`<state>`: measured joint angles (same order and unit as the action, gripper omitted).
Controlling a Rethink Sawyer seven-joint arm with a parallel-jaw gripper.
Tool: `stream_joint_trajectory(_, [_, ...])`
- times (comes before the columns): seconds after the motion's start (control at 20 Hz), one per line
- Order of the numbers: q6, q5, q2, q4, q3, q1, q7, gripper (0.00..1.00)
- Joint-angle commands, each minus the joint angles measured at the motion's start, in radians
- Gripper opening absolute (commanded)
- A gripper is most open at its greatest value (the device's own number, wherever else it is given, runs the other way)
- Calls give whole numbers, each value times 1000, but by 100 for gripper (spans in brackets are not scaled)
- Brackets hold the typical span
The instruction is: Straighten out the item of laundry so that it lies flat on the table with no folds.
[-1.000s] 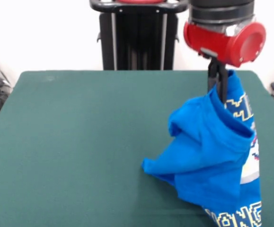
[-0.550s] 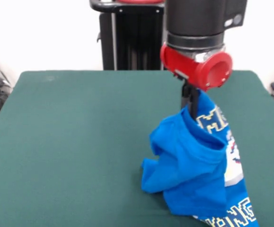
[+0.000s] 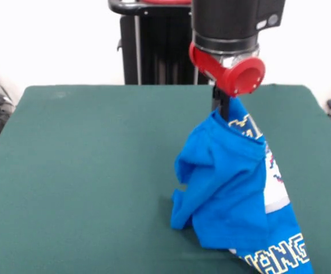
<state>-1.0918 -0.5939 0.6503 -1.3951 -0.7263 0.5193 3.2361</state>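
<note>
The item of laundry, a bright blue T-shirt with white print and block lettering, hangs bunched from my gripper, which is shut on its top edge. The shirt's lower part trails down onto the table at the front right. One sleeve folds out to the left near the cloth. The lettering shows at the bottom right edge of the front view.
The red and black arm comes down above the table's right half. A black pedestal stands behind the far edge. Dark gear sits off the table at the left and right edges.
The arm has carried the lifted shirt leftward and a little farther back. The hanging cloth swung with it, and the lettered hem dragged left along the table.
</note>
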Motion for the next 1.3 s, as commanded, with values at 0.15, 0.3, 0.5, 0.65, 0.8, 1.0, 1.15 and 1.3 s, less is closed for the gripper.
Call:
stream_joint_trajectory(0.15, [-108,180,12,-40,163,-136,267,0])
stream_joint_trajectory(0.3, [-136,217,-20,45,203,-192,271,0])
stream_joint_trajectory(0.5, [-171,252,-81,175,257,-275,285,0])
stream_joint_trajectory(0.65, [-223,247,-149,317,298,-338,295,0])
stream_joint_trajectory(0.8, [-308,242,-198,454,320,-386,290,0])
stream_joint_trajectory(1.0, [-372,309,-261,584,300,-388,239,0])
stream_joint_trajectory(1.15, [-378,265,-297,653,319,-384,162,0])
stream_joint_trajectory(1.3, [-403,231,-318,724,326,-383,120,0])
